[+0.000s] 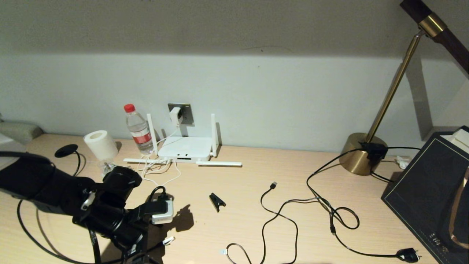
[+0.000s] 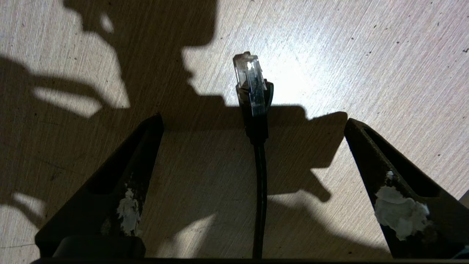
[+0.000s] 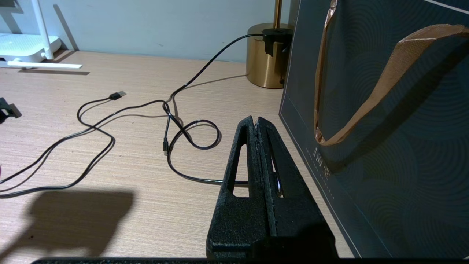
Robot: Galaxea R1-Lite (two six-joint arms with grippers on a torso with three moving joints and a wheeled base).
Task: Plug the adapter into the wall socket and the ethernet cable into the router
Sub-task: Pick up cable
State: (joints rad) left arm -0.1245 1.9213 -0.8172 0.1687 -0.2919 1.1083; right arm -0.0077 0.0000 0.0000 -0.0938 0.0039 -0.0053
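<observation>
**deskwatcher:** Pale wood worktop (image 1: 256,190) against a grey wall, seen from the head. The router (image 1: 186,148) sits flat at the wall with the wall socket (image 1: 185,113) right above it, and the adapter (image 1: 175,116) is already sitting in that socket, its white cord dropping to the router. The left gripper (image 1: 161,214) hangs low over the near left of the worktop.

**cablefan:** And the ethernet cable?

**deskwatcher:** Left wrist view: the ethernet cable (image 2: 258,154) lies flat on the wood, clear connector pointing away, right in the gap between the jaws. They're spread wide, nothing gripped, neither finger touching it.

**cablefan:** Other arm?

**deskwatcher:** Right wrist view: right gripper (image 3: 258,123) parked beside a dark paper bag (image 3: 384,110), jaws pressed together on nothing. A thin USB cable (image 3: 110,96) loops on the worktop nearby, brass lamp base (image 3: 265,58) behind.
</observation>
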